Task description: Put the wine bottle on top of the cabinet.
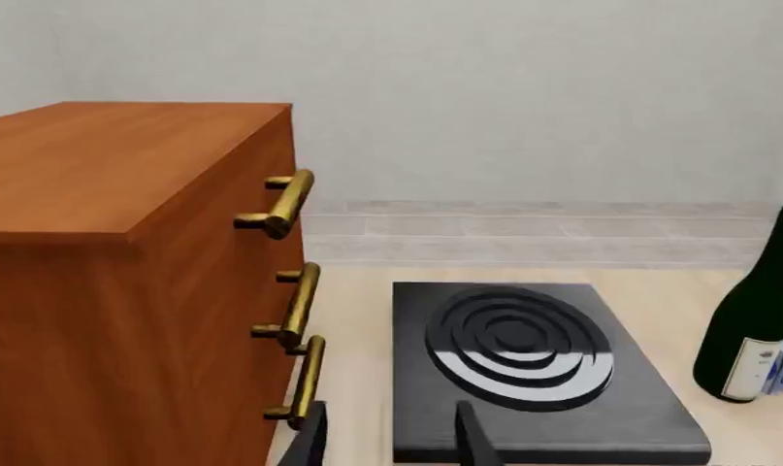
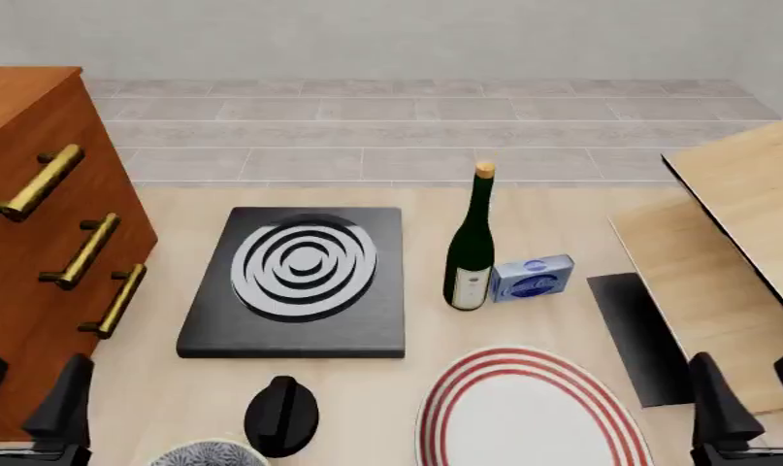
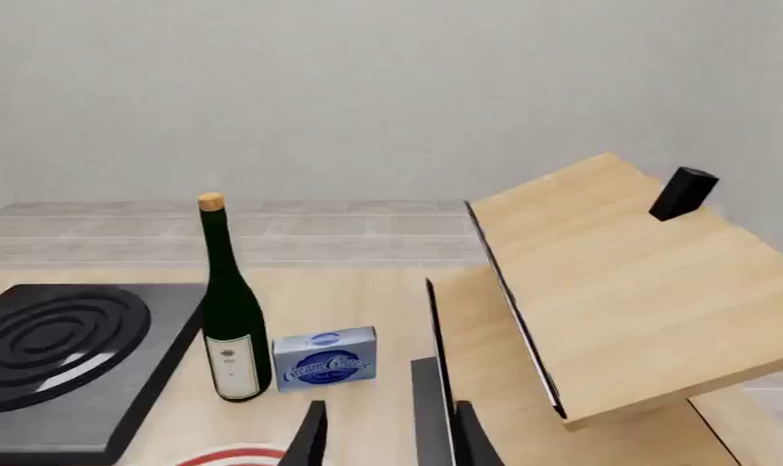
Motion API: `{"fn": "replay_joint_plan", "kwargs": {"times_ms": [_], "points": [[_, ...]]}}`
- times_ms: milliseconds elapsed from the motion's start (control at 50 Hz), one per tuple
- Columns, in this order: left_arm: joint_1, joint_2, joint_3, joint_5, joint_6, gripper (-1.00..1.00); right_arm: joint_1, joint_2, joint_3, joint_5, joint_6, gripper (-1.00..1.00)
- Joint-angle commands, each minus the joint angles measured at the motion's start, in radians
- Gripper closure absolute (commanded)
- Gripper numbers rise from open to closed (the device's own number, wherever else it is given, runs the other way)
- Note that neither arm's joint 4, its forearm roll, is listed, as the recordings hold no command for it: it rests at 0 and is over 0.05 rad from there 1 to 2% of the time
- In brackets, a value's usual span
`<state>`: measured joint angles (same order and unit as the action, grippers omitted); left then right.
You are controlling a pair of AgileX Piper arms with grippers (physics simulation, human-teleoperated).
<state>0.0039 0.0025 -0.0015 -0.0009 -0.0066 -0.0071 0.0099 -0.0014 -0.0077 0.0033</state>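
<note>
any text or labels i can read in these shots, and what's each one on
Blue box beside the wine bottle: white script in an oval, seems to read "Cream Cheese", though it is blurred and I am not certain.
Wine bottle's pale label: small dark marks, too small to read.
Cabinet, black hob, striped plate and wooden boards: no writing visible.

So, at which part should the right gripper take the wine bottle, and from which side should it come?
Probably the wide body of the wine bottle, above the pale label, with the right gripper coming level from the near right. The bottle stands upright, so a side grip suits it. The blue box sits low against its right side; staying above it should avoid a bump. The slim neck is easier to tip.
</note>
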Motion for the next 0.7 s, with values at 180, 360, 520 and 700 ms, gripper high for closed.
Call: {"fn": "replay_joint_plan", "kwargs": {"times_ms": [180, 360, 520, 700], "points": [[-0.019, 0.011, -0.001, 0.000, 0.029, -1.00, 0.007, -0.007, -0.004, 0.010, -0.004, -1.00], [-0.024, 0.000, -0.026, 0.007, 0.078, -1.00, 0.006, -0.007, -0.003, 0.010, 0.004, -1.00], [-0.036, 0.003, -0.052, 0.042, 0.129, -1.00, 0.007, -0.008, -0.004, 0.011, -0.002, -1.00], [-0.128, 0.073, -0.066, 0.008, 0.123, -1.00, 0.006, -0.007, -0.004, 0.011, 0.001, -1.00]]}}
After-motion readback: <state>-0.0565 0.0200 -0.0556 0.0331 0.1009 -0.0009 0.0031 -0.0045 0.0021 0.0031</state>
